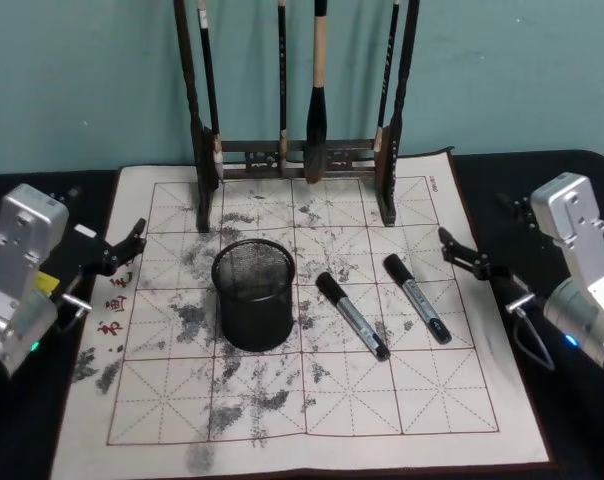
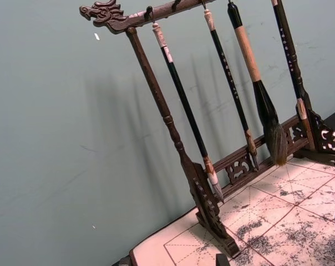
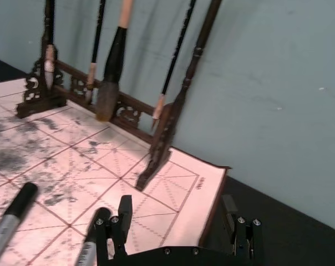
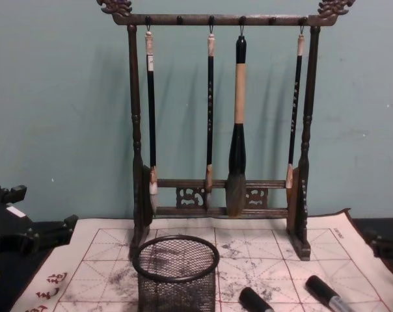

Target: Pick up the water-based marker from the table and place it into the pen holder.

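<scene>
1. Nearest, on the stained mat, two markers lie flat. One marker is just right of the pen holder, and a second marker lies further right. They are probably light, stiff and smooth, so a pinch across mid-barrel should hold.
2. The pen holder stands upright.
3. The right gripper has its jaws apart, and the second marker's cap lies just outside them. The left gripper, jaws apart, waits at the mat's left edge.
4. The brush rack stands behind.

The lower part of the pen holder and most of the left marker and the right marker are cut off by the chest view's bottom edge. In the head view the top of the brush rack is cut off, and the print on the markers cannot be read.
</scene>
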